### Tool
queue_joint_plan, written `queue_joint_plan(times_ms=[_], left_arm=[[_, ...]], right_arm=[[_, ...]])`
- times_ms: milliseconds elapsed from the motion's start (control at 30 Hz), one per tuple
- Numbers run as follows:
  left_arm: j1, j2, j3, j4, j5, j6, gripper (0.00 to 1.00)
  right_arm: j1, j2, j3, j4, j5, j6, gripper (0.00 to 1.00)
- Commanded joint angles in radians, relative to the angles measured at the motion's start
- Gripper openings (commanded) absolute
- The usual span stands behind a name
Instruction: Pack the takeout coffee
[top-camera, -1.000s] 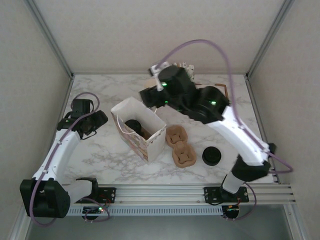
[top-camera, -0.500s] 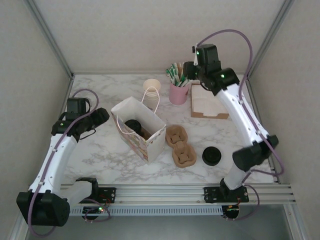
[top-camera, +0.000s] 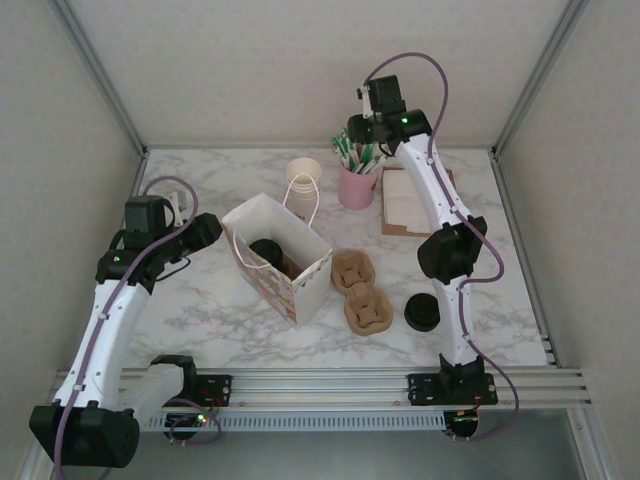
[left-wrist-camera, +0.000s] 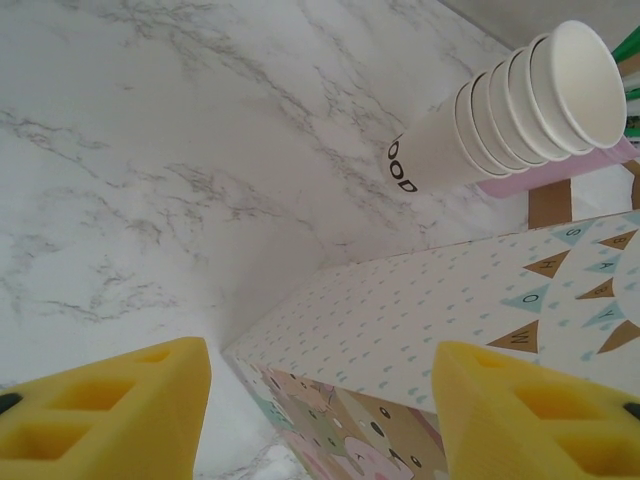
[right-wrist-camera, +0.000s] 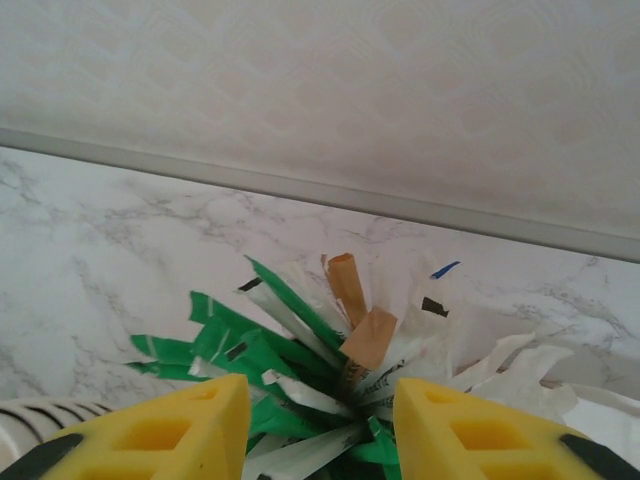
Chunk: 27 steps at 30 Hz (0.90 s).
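The paper bag (top-camera: 305, 288) stands upright just ahead of the left claw (left-wrist-camera: 318, 352), mouth up, its long axis running away from that claw, with a dark-lidded cup (top-camera: 268, 250) inside. The left claw gapes half open and empty. The right claw (right-wrist-camera: 322, 395) (also parted, gripping nothing) hangs just above sachets (right-wrist-camera: 300, 330) fanning upward from the pink cup (top-camera: 355, 190).

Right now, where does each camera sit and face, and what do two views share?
Top external: above, behind the bases, facing down on the table; left gripper and right gripper show.
Left wrist: on the left arm, facing the bag and cup stack; left gripper below.
Right wrist: above the packets, facing the back wall; right gripper below.
Shared: the cup stack, top and left wrist.
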Motion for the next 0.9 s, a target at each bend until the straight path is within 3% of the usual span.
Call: queue_joint_plan(times_ms=[0, 333, 733, 867], left_arm=[[0.005, 0.001, -0.021, 0.014, 0.004, 0.029, 0.60], [0.005, 0.021, -0.017, 0.004, -0.004, 0.036, 0.60], [0.007, 0.030, -0.014, -0.003, -0.009, 0.042, 0.59], [0.005, 0.028, -0.014, -0.004, -0.013, 0.042, 0.59]], right_arm=[[-0.013, 0.030, 0.043, -0.008, 0.031, -0.024, 0.42], [-0.016, 0.069, 0.046, 0.004, 0.030, -0.031, 0.38], [-0.016, 0.065, 0.076, -0.016, 0.041, -0.041, 0.00], [-0.014, 0.050, 0.140, -0.053, 0.051, -0.041, 0.00]])
